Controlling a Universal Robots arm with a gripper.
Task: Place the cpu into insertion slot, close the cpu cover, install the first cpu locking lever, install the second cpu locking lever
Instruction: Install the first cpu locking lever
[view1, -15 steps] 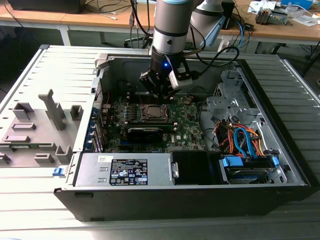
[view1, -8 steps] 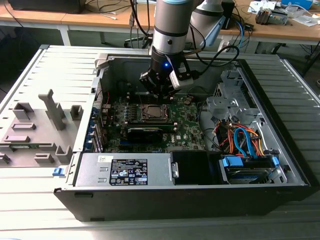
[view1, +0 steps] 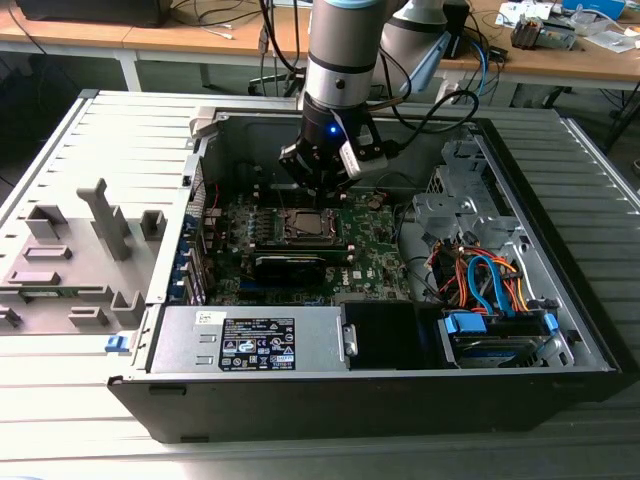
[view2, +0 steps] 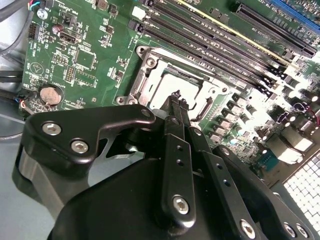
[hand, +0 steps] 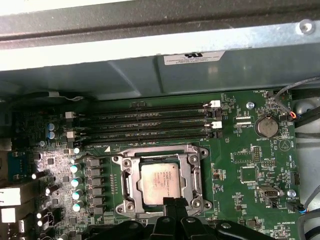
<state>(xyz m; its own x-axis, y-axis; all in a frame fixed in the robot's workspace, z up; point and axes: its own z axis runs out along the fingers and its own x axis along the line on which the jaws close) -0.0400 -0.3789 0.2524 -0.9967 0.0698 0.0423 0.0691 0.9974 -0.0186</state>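
Gripper (view2: 177, 102): black fingers (view2: 175, 150) drawn together, nothing gripped. The tips hang at the edge of the insertion slot (hand: 118, 160); contact cannot be told.
Cpu (hand: 159, 182): silvery-grey square, seated flat inside the insertion slot.
Cpu cover (hand: 186, 172): silver frame, apparently lying down around the cpu; whether it is latched cannot be told.
The slot's edge beneath the fingertips is hidden.
Green board (hand: 225, 165): surrounds the slot.
Long black memory slots (hand: 145, 122): just beyond the slot.

Dull silvery metal tops the cpu (hand: 159, 181), the cpu cover (hand: 128, 176) is bright metal, the pincer (hand: 173, 202) matt black
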